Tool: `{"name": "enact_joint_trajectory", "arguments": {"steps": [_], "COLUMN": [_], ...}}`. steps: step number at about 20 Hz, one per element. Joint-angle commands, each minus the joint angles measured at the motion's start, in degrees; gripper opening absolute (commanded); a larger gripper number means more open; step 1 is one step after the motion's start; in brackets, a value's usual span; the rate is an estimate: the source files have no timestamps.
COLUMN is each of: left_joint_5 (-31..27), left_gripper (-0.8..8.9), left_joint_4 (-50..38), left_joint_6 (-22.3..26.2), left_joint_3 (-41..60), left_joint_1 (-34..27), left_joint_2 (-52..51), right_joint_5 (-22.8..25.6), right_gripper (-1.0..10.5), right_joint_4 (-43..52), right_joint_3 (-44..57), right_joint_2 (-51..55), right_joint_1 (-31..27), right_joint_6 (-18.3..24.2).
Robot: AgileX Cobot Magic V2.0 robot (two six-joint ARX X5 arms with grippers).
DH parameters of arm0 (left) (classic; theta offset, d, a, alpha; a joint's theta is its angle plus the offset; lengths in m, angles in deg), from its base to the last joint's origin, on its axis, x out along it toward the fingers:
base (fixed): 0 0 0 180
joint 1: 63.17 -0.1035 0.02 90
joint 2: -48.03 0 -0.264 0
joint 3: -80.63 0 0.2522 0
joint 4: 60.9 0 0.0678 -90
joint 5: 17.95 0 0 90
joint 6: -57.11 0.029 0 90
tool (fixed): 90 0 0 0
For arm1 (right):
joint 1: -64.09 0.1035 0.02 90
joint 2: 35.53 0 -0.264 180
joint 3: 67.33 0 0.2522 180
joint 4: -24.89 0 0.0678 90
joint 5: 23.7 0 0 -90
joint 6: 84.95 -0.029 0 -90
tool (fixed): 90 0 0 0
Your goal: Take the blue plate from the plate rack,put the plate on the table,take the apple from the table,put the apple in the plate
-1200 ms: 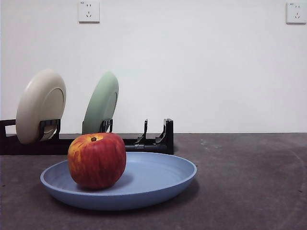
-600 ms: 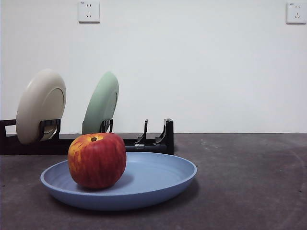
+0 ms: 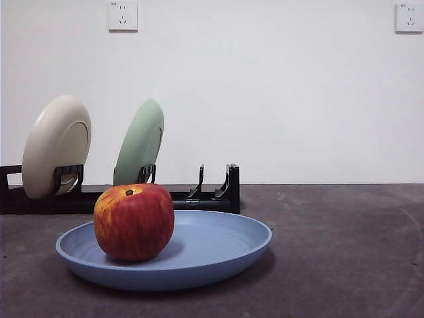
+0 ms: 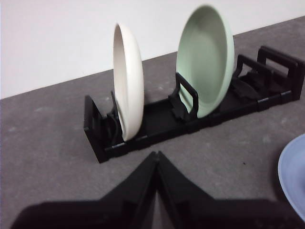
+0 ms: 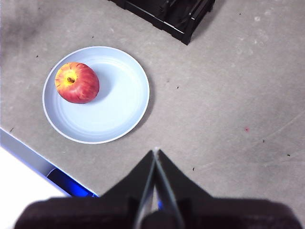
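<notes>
Nearest in the front view, the blue plate (image 3: 199, 255) lies flat on the dark grey tabletop (image 3: 344, 252). The apple (image 3: 134, 221) sits inside the plate, off its centre toward one side, with the stem end up and a little tilted. The rest of the plate is bare.

Behind the plate stands the plate rack (image 3: 199, 195), long and low, close to the white wall (image 3: 278, 99). It holds a pale green plate (image 3: 140, 142) and a cream plate (image 3: 56, 146), both on edge and leaning in their slots. The slots at the rack's end nearest the blue plate hold nothing.

The right gripper (image 5: 155, 152) hangs high above the tabletop, well apart from the plate and the apple; its fingers are together and hold nothing. The left gripper (image 4: 157, 155) is well back from the rack, also with its fingers together and touching nothing.
</notes>
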Motion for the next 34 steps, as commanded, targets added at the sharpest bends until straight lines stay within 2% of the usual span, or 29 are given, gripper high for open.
{"name": "enact_joint_trajectory", "arguments": {"steps": [1, 5, 7, 10, 13, 18, 34], "left_joint_5": [0.2, 0.2, 0.1, -1.1, -2.5, -3.2, -3.2], "left_gripper": [-0.03, -0.03, -0.03, -0.03, -0.03, -0.03, -0.03], "left_joint_4": [-5.1, -9.5, -5.3, -3.1, 0.6, 0.6, 0.5], "left_joint_6": [-0.7, -1.6, -2.1, -2.6, -5.6, -10.4, -10.4], "left_joint_3": [5.6, 13.5, 13.8, 13.8, 13.8, 13.8, 13.8], "left_joint_1": [-0.2, -0.2, -0.2, -0.4, -0.4, -0.6, -0.6], "left_joint_2": [-4.8, -12.7, -16.0, -16.2, -16.2, -16.2, -15.1], "right_joint_5": [0.3, 0.2, 0.2, 0.2, 0.3, 0.3, 0.3], "right_gripper": [0.0, 0.0, 0.0, 0.0, 0.0, 0.0, 0.0], "right_joint_4": [0.2, 0.2, 0.2, 0.2, 0.3, 0.2, 0.1], "right_joint_3": [0.2, 0.2, 0.2, 0.2, 0.2, 0.2, 0.2], "right_joint_2": [-0.1, -0.1, -0.1, -0.1, -0.1, -0.1, -0.1], "right_joint_1": [0.0, 0.0, 0.0, 0.0, 0.0, 0.0, 0.0], "right_joint_6": [-0.4, -0.4, -0.4, -0.4, -0.4, -0.4, -0.1]}}
